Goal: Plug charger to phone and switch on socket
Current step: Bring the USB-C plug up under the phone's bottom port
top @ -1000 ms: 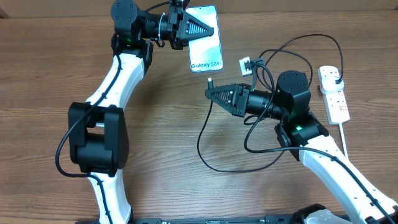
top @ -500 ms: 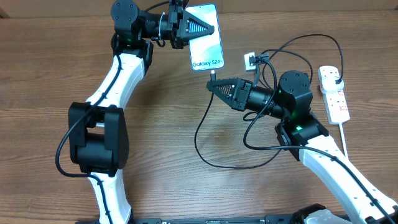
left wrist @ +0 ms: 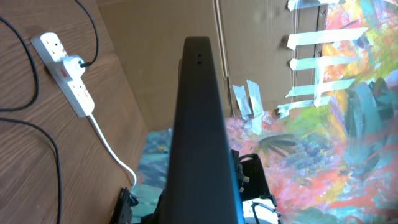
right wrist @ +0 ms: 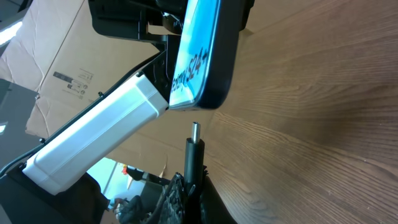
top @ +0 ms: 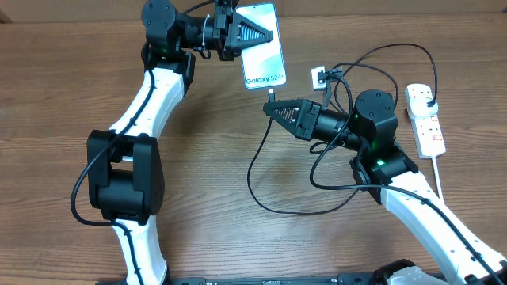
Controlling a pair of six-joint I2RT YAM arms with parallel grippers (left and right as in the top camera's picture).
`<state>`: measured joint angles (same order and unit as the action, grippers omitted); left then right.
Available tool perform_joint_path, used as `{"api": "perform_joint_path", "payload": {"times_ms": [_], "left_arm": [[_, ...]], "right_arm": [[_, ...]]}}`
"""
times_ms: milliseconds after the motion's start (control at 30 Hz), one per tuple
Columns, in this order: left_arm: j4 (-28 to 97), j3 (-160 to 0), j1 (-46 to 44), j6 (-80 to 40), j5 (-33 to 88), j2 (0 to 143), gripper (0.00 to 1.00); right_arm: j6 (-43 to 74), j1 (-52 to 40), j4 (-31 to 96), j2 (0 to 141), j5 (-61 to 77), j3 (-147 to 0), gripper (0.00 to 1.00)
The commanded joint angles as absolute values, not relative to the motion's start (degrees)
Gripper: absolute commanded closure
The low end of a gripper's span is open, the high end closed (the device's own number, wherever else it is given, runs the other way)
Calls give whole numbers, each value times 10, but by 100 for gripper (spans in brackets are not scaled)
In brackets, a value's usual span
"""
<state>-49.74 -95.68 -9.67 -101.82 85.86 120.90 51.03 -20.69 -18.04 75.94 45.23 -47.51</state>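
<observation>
**A:** quick count, anyone?

**B:** One phone (top: pixel 266 65), one charger (top: pixel 252 170), one socket (top: pixel 425 119). The left gripper (top: pixel 253 36) is clamped on the phone, held up top-centre, blue-white screen, "Galaxy S24" text. The right gripper (top: pixel 273 111) pinches the charger's tip just under the phone's edge, small gap. Socket's far right. Can't make out the port.
</observation>
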Motion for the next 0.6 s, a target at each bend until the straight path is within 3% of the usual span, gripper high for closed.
{"api": "perform_joint_path", "payload": {"times_ms": [0, 567], "left_arm": [[-502, -965, -98, -996, 842, 1206, 96], [-502, -965, -108, -990, 837, 1206, 96]], "right_arm": [[512, -209, -193, 763, 463, -476, 96], [512, -209, -195, 763, 465, -476, 96]]}}
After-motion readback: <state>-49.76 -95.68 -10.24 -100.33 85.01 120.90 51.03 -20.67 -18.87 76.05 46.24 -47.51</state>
